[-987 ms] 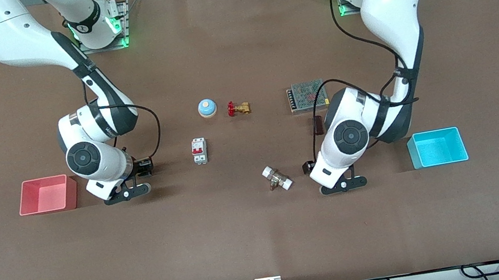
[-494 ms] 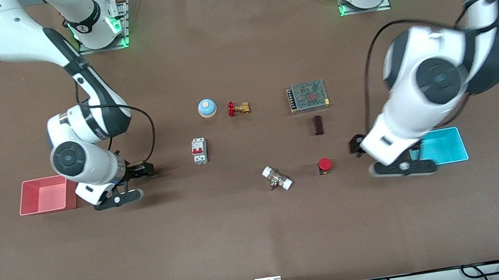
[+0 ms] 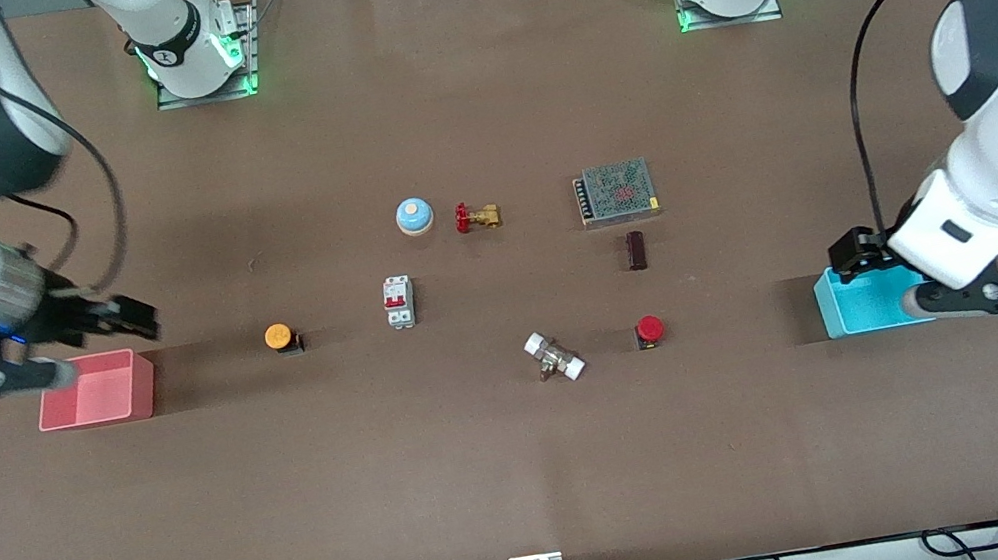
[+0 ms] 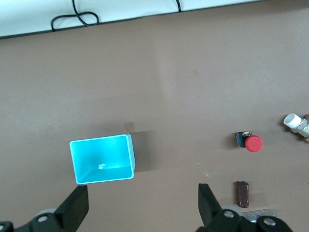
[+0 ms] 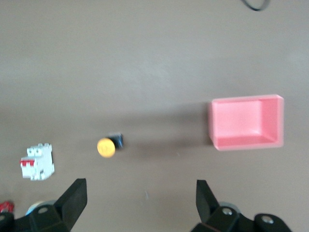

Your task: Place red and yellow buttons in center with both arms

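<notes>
Both buttons sit on the bare table [image 3: 532,477] now, no pincer touching them. The yellow button [image 3: 278,336] lies between the pink tray [image 3: 96,390] and the white breaker [image 3: 398,302]. The red button [image 3: 649,329] is just beside the white-ended fitting [image 3: 554,356], twd the left arm's end. Looks like each was put inboard of its tray so it reads as "center", though they're well apart from each other. Right pincer [image 3: 123,321] hangs over the pink tray's edge, fingers spread, empty. Left pincer [image 3: 850,254] is up over the cyan tray [image 3: 854,312], also spread wide w/ nothing in it. Wrist views confirm the spread fingers [image 4: 207,203] and the empty cyan tray inside, which the front cam partly hides.
</notes>
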Motion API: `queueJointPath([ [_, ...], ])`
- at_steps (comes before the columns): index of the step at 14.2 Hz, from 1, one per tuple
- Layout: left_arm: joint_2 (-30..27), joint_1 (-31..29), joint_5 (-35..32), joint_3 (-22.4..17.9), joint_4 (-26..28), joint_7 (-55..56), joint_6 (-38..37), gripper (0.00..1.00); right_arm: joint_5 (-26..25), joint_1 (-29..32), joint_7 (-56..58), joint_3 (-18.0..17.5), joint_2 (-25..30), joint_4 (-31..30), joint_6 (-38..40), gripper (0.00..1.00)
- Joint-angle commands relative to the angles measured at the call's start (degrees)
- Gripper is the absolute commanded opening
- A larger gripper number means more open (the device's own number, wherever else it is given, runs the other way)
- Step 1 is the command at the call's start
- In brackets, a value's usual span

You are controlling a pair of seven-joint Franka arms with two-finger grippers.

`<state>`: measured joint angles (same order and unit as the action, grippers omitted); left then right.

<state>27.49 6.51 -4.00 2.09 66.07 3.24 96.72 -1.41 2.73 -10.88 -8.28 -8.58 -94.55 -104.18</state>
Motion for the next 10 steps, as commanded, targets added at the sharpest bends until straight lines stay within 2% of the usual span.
queueJointPath([
  [1,-4.61,-0.62,-0.04,0.19,4.46,1.50,-0.92,1.00,0.54,0.34,0.42,0.90,4.44,0.33,4.50,1.00],
  [2,-8.29,-0.62,-0.04,0.28,9.38,1.68,1.17,1.00,-0.17,0.34,0.42,0.90,5.32,0.33,6.08,1.00],
  [5,-20.86,-0.89,0.05,0.37,29.23,1.60,12.24,1.00,-1.05,0.34,0.42,0.90,5.95,0.51,7.50,1.00],
  [6,-24.11,-0.89,0.05,0.54,32.69,1.60,12.53,1.00,-0.96,0.34,0.33,0.81,5.60,0.51,7.33,1.00],
  [10,-25.56,-1.41,1.18,0.55,33.43,0.89,7.97,1.00,-1.14,0.34,0.42,0.81,5.60,0.59,7.94,1.00],
])
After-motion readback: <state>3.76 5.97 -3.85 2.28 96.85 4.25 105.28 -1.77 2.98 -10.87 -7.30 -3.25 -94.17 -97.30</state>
